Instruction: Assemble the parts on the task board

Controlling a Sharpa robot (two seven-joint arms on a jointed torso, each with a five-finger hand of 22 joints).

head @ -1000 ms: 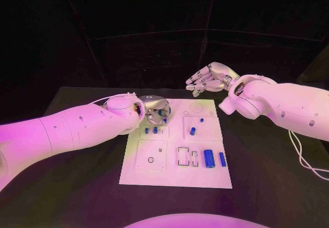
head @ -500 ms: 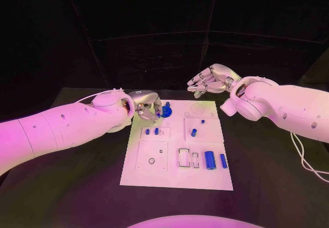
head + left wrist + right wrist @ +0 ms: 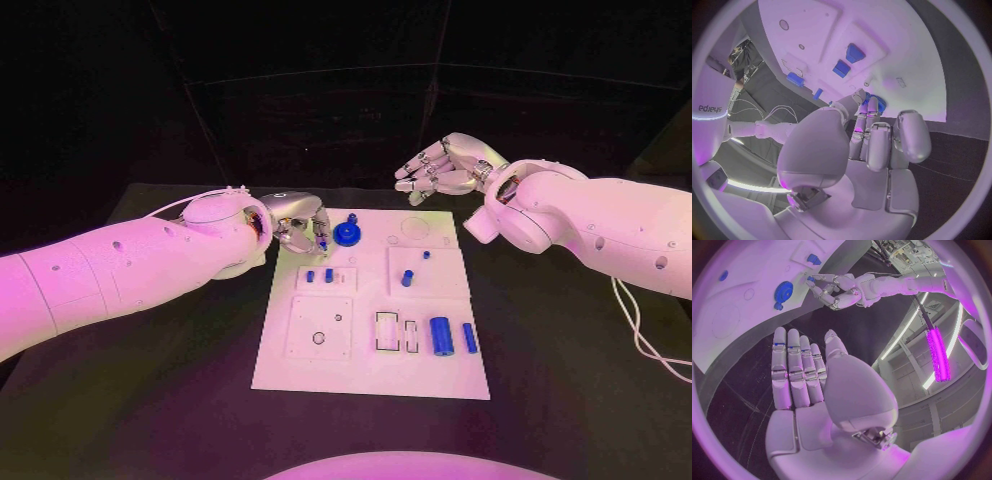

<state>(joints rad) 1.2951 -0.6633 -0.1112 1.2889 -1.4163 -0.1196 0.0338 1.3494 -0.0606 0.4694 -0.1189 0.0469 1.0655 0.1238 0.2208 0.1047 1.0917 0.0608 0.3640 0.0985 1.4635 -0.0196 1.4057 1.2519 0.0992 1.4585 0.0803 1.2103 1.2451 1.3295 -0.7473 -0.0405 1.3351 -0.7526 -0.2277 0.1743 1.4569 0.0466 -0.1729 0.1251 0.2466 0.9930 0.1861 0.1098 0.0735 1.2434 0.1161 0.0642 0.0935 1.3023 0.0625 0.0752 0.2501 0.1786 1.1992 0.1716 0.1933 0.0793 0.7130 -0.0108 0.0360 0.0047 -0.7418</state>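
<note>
Head view: left hand (image 3: 299, 228) holding a small blue part in its fingertips, just beside blue disc (image 3: 348, 236) on white board (image 3: 372, 375); right hand (image 3: 440, 168) flat, empty, beyond board.

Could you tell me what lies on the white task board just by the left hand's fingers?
A round blue disc-shaped part lies on the white task board, with the left hand beside it. Whether the fingers touch it cannot be told.

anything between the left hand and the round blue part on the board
Nothing. In the head view the left hand sits right beside the round blue part, and the left wrist view shows its fingers at it.
</note>
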